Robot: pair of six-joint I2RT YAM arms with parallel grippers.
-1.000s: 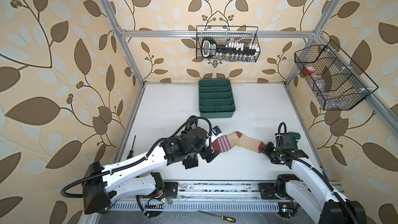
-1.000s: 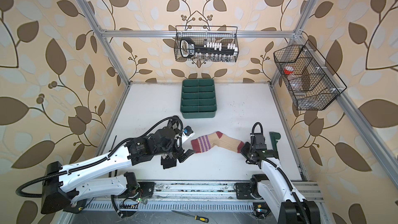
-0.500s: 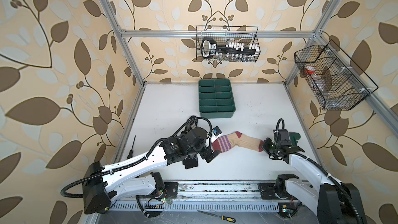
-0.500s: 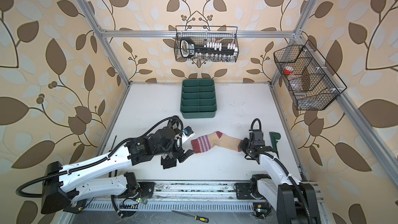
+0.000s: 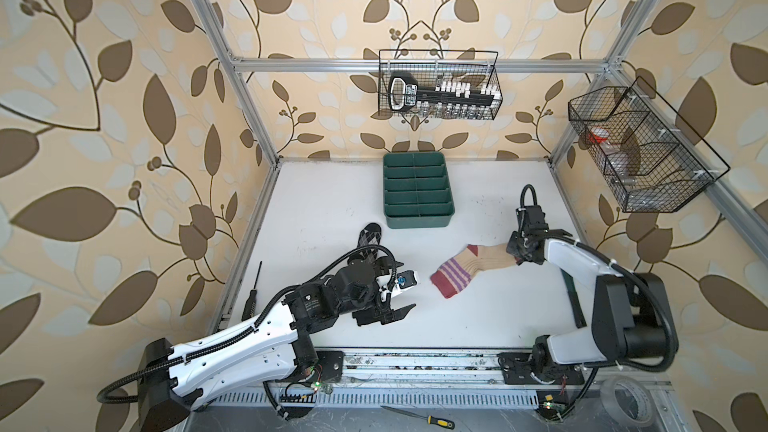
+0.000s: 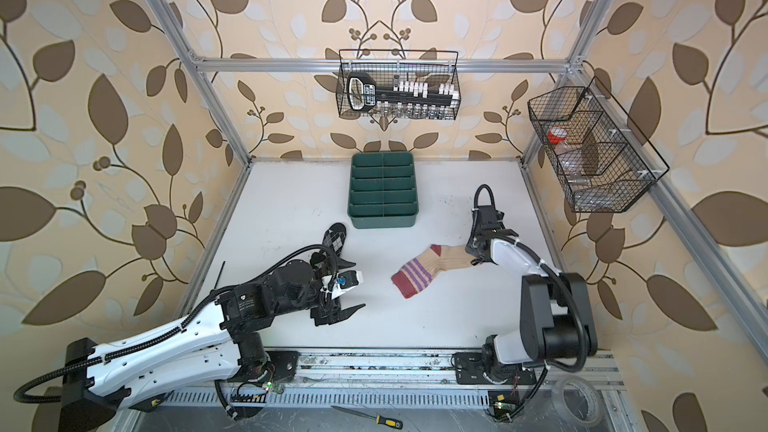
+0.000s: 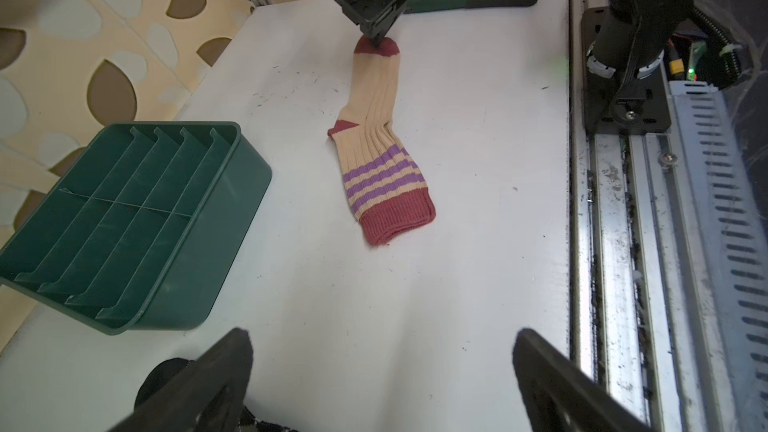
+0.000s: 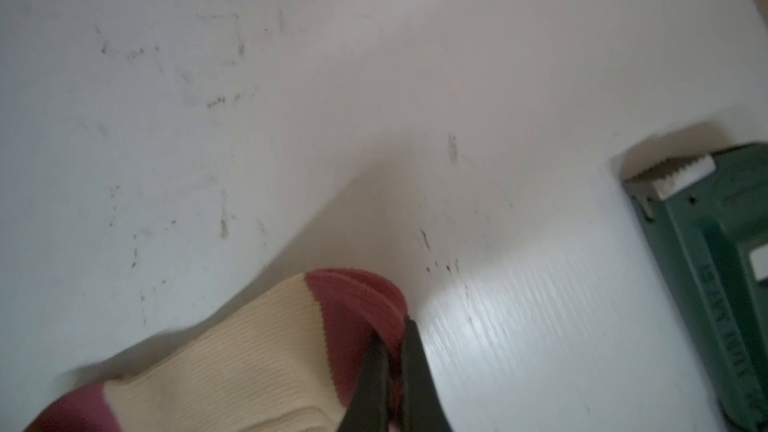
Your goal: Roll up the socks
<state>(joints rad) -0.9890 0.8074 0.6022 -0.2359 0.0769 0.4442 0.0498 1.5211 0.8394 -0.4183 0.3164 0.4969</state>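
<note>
The beige ribbed sock (image 5: pixel 469 270) (image 6: pixel 432 270) (image 7: pixel 380 130) lies flat at the middle right of the white table, maroon cuff toward the left arm. My right gripper (image 5: pixel 517 257) (image 6: pixel 473 259) (image 8: pixel 392 330) is shut on its maroon toe (image 8: pixel 353 305). The argyle sock (image 5: pixel 369 238) (image 6: pixel 335 236) lies left of centre, partly hidden under the left arm. My left gripper (image 5: pixel 408 284) (image 6: pixel 360 284) (image 7: pixel 380 338) stands wide open over bare table, a short way from the beige sock's cuff, with nothing between its fingers.
A green divided tray (image 5: pixel 417 191) (image 7: pixel 124 222) stands at the back centre. A green pipe wrench (image 5: pixel 571 297) (image 8: pixel 715 243) lies along the right edge beside the right arm. Wire baskets (image 5: pixel 438 85) hang on the back and right walls. The front rail (image 7: pixel 623 243) borders the table.
My right gripper has closed on the beige sock's toe and drawn it to the right and toward the back, away from the left gripper. The left arm has shifted slightly and turned its gripper.
</note>
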